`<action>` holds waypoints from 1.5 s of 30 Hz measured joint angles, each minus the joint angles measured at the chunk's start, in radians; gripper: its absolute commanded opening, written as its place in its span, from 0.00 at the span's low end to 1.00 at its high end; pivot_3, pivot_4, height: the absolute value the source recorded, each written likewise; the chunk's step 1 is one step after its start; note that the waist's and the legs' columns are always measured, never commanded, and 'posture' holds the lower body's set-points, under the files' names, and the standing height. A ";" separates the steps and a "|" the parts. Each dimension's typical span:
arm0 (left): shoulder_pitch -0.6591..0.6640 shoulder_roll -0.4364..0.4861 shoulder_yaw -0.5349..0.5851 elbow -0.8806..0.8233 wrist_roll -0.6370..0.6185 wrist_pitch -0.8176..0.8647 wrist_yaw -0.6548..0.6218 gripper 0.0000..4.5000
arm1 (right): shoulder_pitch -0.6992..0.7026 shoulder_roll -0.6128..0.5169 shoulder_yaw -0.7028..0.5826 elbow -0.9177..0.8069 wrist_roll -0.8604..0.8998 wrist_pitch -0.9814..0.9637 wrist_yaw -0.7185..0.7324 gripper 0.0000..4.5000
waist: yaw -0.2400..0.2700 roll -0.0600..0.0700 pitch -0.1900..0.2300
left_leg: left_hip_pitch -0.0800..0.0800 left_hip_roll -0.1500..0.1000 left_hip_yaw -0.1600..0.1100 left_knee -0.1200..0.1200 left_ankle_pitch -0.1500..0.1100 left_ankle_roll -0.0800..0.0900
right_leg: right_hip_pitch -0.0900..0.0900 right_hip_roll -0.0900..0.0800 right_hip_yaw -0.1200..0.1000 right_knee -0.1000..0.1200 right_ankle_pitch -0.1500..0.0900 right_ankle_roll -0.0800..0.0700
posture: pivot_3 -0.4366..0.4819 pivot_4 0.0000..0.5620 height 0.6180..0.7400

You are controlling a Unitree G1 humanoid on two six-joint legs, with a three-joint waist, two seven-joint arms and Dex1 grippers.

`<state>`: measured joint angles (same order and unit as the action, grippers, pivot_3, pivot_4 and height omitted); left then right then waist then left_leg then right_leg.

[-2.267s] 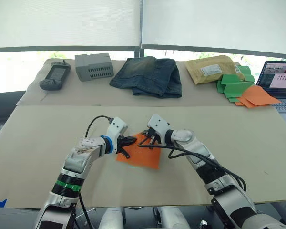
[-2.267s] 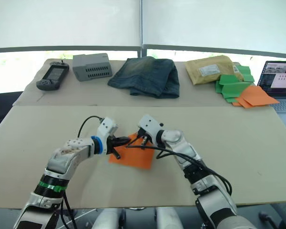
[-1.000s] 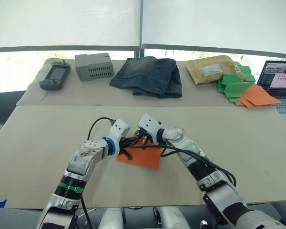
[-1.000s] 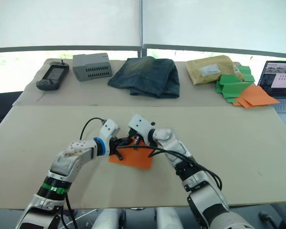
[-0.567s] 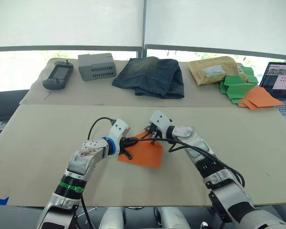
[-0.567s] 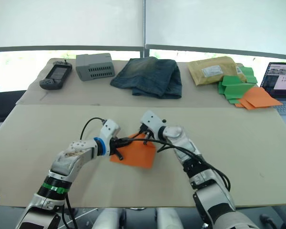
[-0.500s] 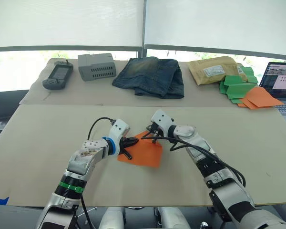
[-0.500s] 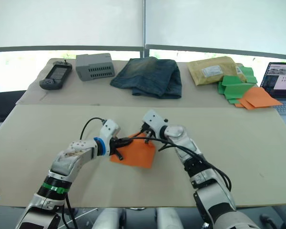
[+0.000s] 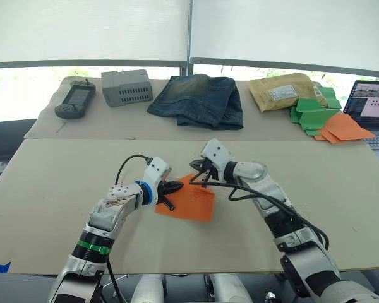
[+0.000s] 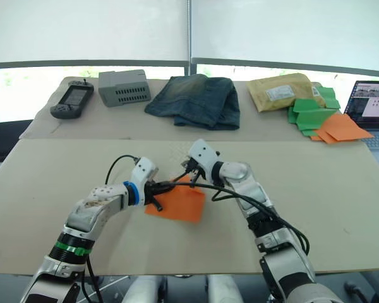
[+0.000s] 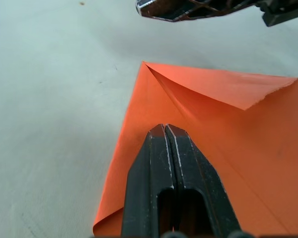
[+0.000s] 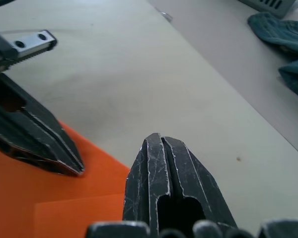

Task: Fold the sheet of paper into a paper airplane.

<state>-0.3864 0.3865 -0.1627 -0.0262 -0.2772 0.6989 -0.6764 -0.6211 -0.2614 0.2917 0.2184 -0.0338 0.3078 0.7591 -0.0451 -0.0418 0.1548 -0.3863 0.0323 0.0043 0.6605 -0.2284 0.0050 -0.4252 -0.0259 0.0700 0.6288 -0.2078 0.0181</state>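
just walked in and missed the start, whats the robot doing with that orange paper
The robot is working on the sheet of paper, which lies on the table in front of it. The left gripper, fingers shut, presses on the sheet's left side. The right gripper, also shut, is at the far corner, where a flap has been turned over. Only early folds show; it is not yet a plane.
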 measured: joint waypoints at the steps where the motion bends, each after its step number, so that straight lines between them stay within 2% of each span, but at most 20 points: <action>1: -0.001 0.000 0.000 0.000 0.000 0.000 0.000 0.01 | 0.012 0.003 0.016 0.002 -0.004 0.006 -0.001 0.00 | 0.000 0.000 0.000 | 0.000 0.000 0.000 0.000 0.000 0.000 | 0.000 0.000 0.000 0.000 0.000 0.000 | 0.48 0.27 0.91; 12: -0.009 0.009 0.047 0.036 -0.005 0.002 0.004 0.01 | -0.026 0.034 0.053 0.122 -0.033 0.020 -0.027 0.00 | -0.004 0.000 0.000 | 0.001 0.001 0.000 0.000 0.000 0.000 | 0.000 0.001 0.000 0.000 0.000 0.000 | 0.48 0.27 0.91; 24: 0.092 0.169 0.131 -0.028 -0.045 0.000 -0.054 0.01 | -0.035 0.042 0.061 0.142 -0.033 -0.001 -0.022 0.00 | -0.019 0.001 0.000 | 0.002 0.001 0.000 -0.002 0.000 0.000 | 0.000 0.001 0.000 0.000 -0.001 -0.002 | 0.48 0.27 0.91; 31: 0.107 0.178 0.157 -0.028 -0.069 -0.001 -0.064 0.01 | -0.033 0.032 0.061 0.130 -0.033 -0.012 -0.017 0.00 | -0.021 0.001 0.001 | 0.001 0.001 0.000 -0.002 0.000 0.000 | -0.001 0.000 0.000 0.000 -0.001 -0.002 | 0.48 0.27 0.91; 36: 0.109 0.178 0.165 -0.028 -0.081 0.002 -0.070 0.01 | -0.022 -0.018 0.048 0.043 -0.027 0.014 0.002 0.00 | -0.019 0.002 0.001 | -0.003 0.001 0.000 -0.002 0.000 0.000 | -0.005 0.000 0.000 0.000 -0.001 -0.002 | 0.48 0.27 0.91; 41: 0.105 0.189 0.167 -0.023 -0.082 -0.006 -0.102 0.01 | -0.018 -0.069 0.025 -0.126 0.000 0.080 0.029 0.00 | -0.017 0.003 0.002 | -0.005 0.001 0.000 -0.002 0.000 0.000 | -0.008 0.000 0.000 0.001 -0.001 -0.002 | 0.48 0.27 0.91; 45: 0.067 0.182 0.174 -0.001 -0.122 -0.031 -0.164 0.01 | 0.030 -0.154 -0.022 -0.279 0.036 0.171 0.057 0.00 | -0.002 0.002 0.002 | -0.014 0.000 0.000 -0.001 0.000 0.000 | -0.016 0.000 0.000 0.001 -0.001 -0.002 | 0.48 0.27 0.91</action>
<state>-0.3197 0.5690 0.0113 -0.0270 -0.3992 0.6683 -0.8401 -0.5912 -0.4156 0.2694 -0.0609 0.0023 0.4788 0.8157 -0.0476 -0.0396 0.1571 -0.4007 0.0328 0.0044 0.6591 -0.2285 0.0049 -0.4410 -0.0259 0.0695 0.6296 -0.2089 0.0161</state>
